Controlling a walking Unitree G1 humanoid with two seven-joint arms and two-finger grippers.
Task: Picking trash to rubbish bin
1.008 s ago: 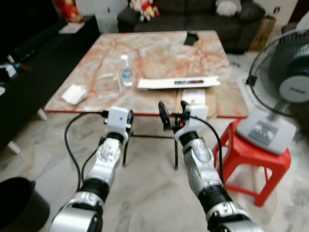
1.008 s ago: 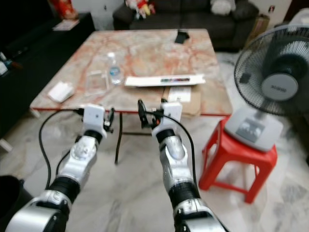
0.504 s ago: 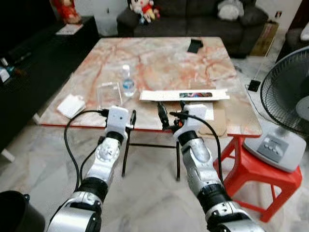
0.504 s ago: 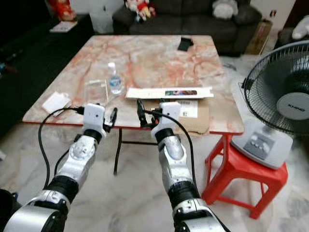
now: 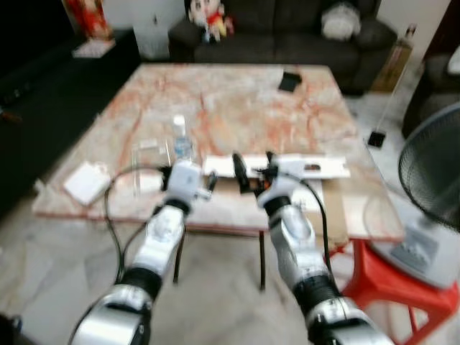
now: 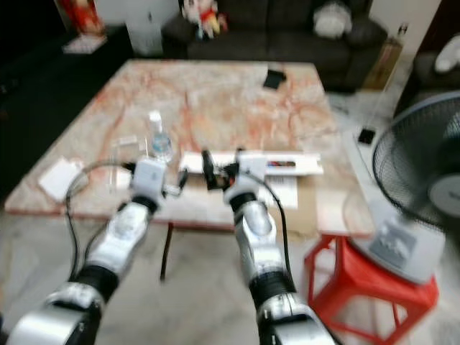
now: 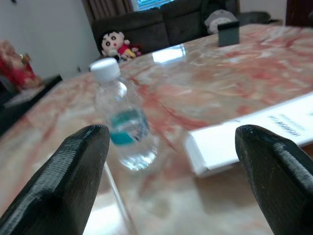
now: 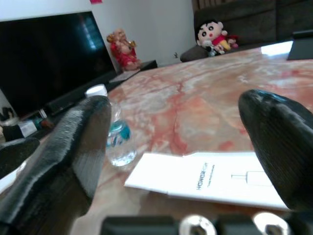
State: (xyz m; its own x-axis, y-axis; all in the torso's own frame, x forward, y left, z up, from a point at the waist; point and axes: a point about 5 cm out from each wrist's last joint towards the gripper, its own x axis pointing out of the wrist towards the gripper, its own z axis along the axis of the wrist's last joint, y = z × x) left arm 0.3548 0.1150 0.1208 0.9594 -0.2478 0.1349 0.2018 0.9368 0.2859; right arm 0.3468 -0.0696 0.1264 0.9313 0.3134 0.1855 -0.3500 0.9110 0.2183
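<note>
our left hand (image 7: 168, 166) is held out over the near edge of the bench (image 5: 237, 93), its two black fingers (image 7: 73, 176) spread wide with nothing between them. just ahead of it, between those fingers as the wrist camera sees it, stands a small clear water bottle (image 7: 123, 122) with a white cap, upright on the marble top. beside the bottle, toward our right hand, lies a long flat white box (image 7: 254, 129) with printed lettering.

our right hand (image 6: 223, 167) is raised at the same height, close beside the left one, and its fingers (image 8: 73, 147) are also parted and empty. the white box lies directly in front of it, and the bottle sits beyond the box's end, toward our left hand.

further out from the left hand, away from the right, a clear plastic container (image 5: 147, 154) rests near the bottle, and past that a white packet (image 5: 85, 181) lies near the bench edge. beyond the right hand a sheet of brown cardboard (image 5: 334, 208) lies under the box. at the far side of the bench sits a small black object (image 5: 290, 81), and behind it a dark sofa (image 5: 273, 32). out past the right hand stand a fan (image 6: 420, 180) and a red stool (image 6: 374, 284).
</note>
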